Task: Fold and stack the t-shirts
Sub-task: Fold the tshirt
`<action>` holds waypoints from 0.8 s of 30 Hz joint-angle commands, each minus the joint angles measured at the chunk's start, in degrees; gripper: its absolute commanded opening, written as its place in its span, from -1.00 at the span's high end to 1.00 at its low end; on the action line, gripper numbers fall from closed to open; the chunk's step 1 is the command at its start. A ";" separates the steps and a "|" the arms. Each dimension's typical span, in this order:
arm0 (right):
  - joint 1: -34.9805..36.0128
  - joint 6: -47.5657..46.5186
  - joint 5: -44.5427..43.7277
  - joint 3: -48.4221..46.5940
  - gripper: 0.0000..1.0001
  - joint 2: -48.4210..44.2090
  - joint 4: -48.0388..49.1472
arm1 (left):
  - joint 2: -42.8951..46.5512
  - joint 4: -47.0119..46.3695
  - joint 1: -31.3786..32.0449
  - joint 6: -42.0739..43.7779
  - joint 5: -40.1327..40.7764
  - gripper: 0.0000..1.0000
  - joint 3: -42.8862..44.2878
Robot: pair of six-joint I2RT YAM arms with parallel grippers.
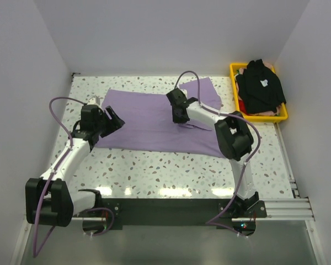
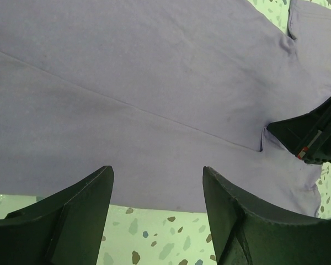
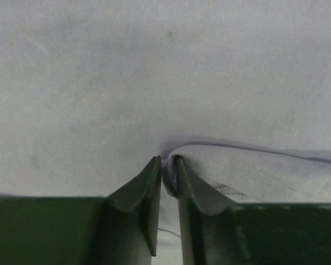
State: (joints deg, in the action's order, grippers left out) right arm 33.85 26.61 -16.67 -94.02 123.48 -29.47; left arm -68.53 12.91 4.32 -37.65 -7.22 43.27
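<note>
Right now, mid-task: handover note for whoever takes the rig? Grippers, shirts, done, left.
Left gripper: open, holding nothing, over the near-left edge of the lavender shirt.
Right gripper: shut on a raised hem fold of the lavender shirt, toward its right side.
Lavender shirt: spread mostly flat on the table.
Black shirt: heaped in the yellow basket at the far right corner.
Done: lavender shirt laid out and its near side folded in; nothing stacked.
Left: finish folding the lavender shirt, take out and fold the black shirt, then stack them.
</note>
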 commanded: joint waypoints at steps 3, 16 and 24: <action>-0.62 -2.97 -3.55 -2.93 0.40 -1.39 -1.64 | -0.20 -2.71 0.34 1.96 -1.39 -0.41 1.12; -1.41 0.19 -7.50 16.48 0.11 -16.95 4.25 | 0.07 -3.33 0.34 1.79 -2.09 -0.41 0.15; -1.76 1.25 -9.00 22.47 0.18 -17.58 6.09 | 0.33 -3.50 0.34 1.70 -2.44 -0.41 -0.02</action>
State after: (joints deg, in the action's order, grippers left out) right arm 32.53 26.44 -23.16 -72.10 106.63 -25.91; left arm -68.77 12.82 4.32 -37.19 -8.58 43.27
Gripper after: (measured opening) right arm 0.417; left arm 0.704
